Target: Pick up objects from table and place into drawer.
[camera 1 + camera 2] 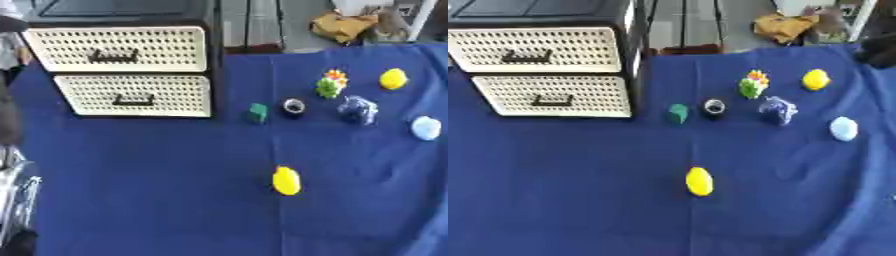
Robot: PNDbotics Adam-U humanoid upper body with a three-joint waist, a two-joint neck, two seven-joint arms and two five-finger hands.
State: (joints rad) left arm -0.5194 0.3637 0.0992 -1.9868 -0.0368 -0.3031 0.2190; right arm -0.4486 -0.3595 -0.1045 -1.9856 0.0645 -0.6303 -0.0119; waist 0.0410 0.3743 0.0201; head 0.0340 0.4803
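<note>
A black drawer unit (pixel 213 60) stands at the far left of the blue-clothed table (pixel 157 190), its upper cream drawer (pixel 118 48) and lower cream drawer (pixel 133 95) both closed. To its right lie a green block (pixel 256 113), a black ring (pixel 294 107), a dark blue crumpled thing (pixel 358 110), a green, orange and white toy (pixel 332 84), a yellow piece (pixel 393 78) and a pale blue piece (pixel 426 128). Nearer me lies a yellow oval (pixel 286 180). My left hand (pixel 13 197) shows as a silver and black blur at the lower left edge. A dark blur, perhaps my right hand (pixel 878 50), sits at the upper right edge.
Beyond the table's far edge lies a brown crumpled thing (pixel 343 25) on the floor. The cloth falls away at the lower right corner. A dark blurred shape (pixel 7 117) runs along the left edge beside the drawers.
</note>
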